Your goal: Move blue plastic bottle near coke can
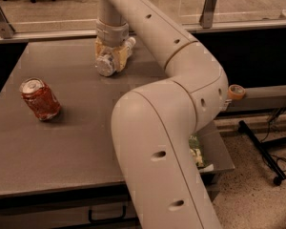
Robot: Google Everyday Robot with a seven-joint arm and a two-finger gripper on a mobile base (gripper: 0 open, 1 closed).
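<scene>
Far across the table (pixel 62 166), arm (pixel 181 75) bent downward, tool (pixel 112 57) clamped around blue plastic bottle (pixel 105 66)

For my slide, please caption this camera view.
Gripper at the blue plastic bottle, rear of table; coke can sits apart.

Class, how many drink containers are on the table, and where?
2. The coke can sits at the left; the blue plastic bottle lies at the back, under the gripper. The arm may hide others.
</scene>
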